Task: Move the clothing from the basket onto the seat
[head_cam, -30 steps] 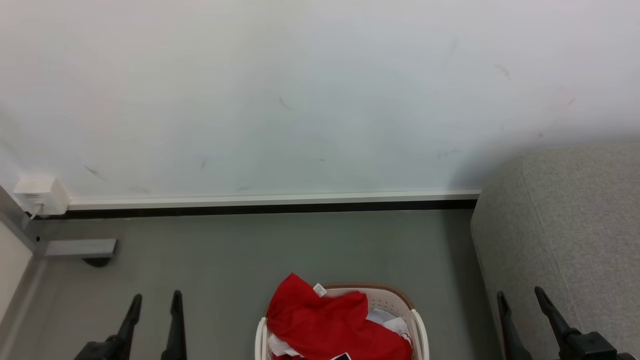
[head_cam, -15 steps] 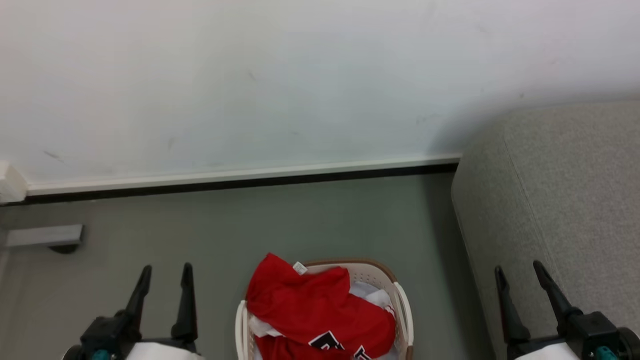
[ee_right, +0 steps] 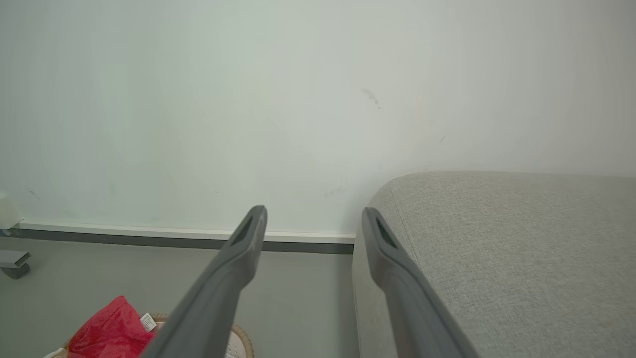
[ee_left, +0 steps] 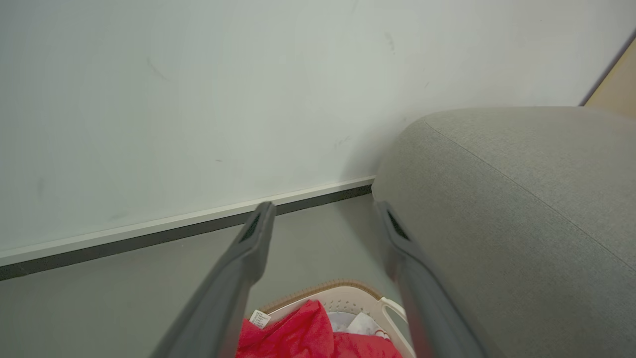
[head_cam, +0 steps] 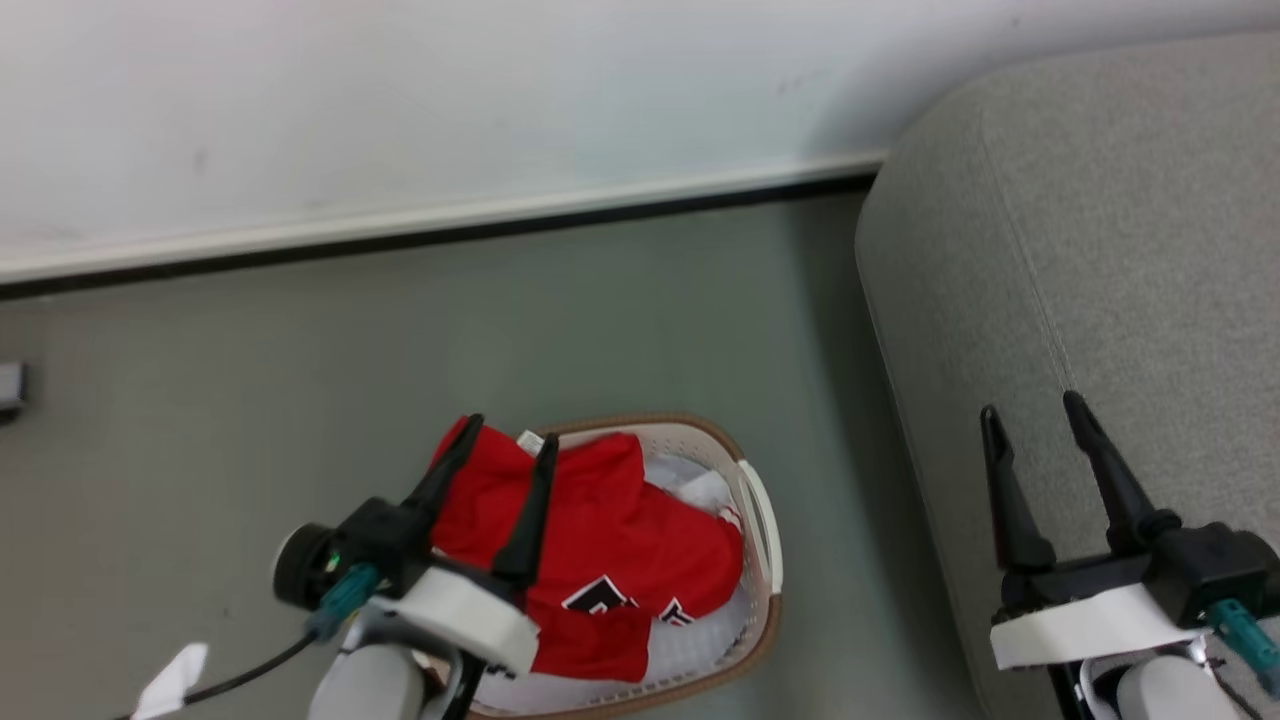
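Both grippers hold nothing, jaws spread wide: the left gripper hangs above the red clothing heaped in the basket on the floor, and the right gripper is over the edge of the grey seat, which stands beside the basket and against the wall.

A pale white painted wall, with a few faint dark scuffs, meets a smooth grey-green floor along a white skirting board with a thin black strip beneath it. At the right a large grey fabric sofa stands close to this wall.
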